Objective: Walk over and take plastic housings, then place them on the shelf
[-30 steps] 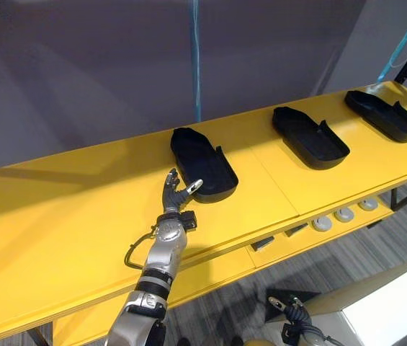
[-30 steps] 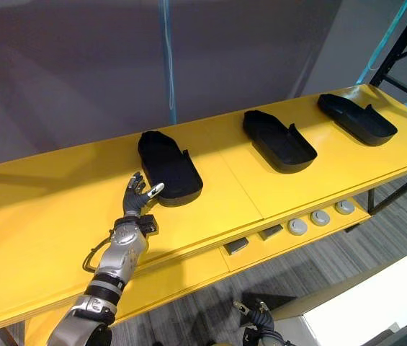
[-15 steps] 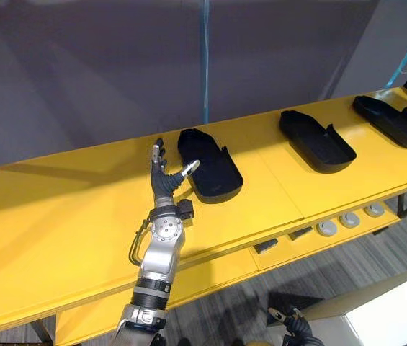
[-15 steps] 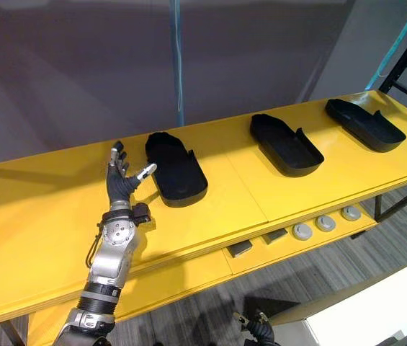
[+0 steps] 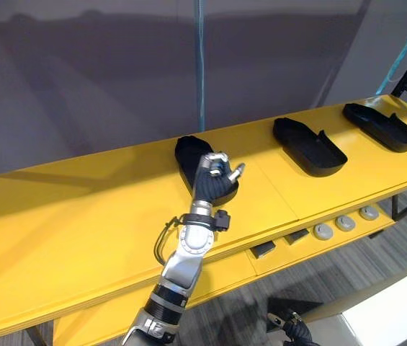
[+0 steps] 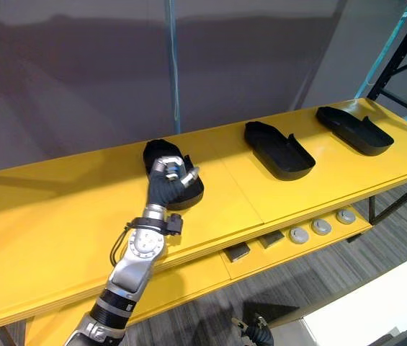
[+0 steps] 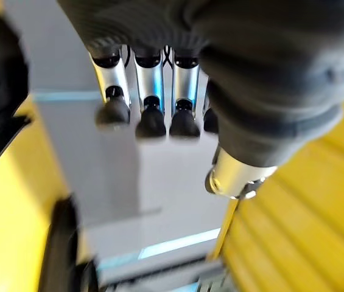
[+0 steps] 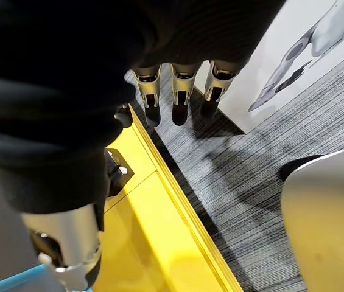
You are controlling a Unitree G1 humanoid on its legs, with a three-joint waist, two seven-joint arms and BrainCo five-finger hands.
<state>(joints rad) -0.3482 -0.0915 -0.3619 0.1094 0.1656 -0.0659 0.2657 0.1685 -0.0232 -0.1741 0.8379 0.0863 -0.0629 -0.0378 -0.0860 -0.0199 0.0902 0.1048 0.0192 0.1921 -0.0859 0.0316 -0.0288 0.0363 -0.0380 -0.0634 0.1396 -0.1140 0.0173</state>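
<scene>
Three black plastic housings lie on the yellow shelf top: a left one, a middle one and a right one. My left hand is raised in front of the left housing's near end and hides part of it. Its fingers are curled toward the palm, the thumb stands apart, and nothing shows between them. Whether the hand touches the housing I cannot tell. My right hand hangs low beside the shelf's front edge, over the carpet, fingers straight and empty.
A lower yellow shelf carries grey round discs and small dark blocks. A grey wall runs behind the shelf. A black rack upright stands at the far right, and a white surface lies at the lower right.
My left hand has swung right, from beside the left housing to in front of its near end, and its fingers have gone from straight to curled. The view has shifted slightly.
</scene>
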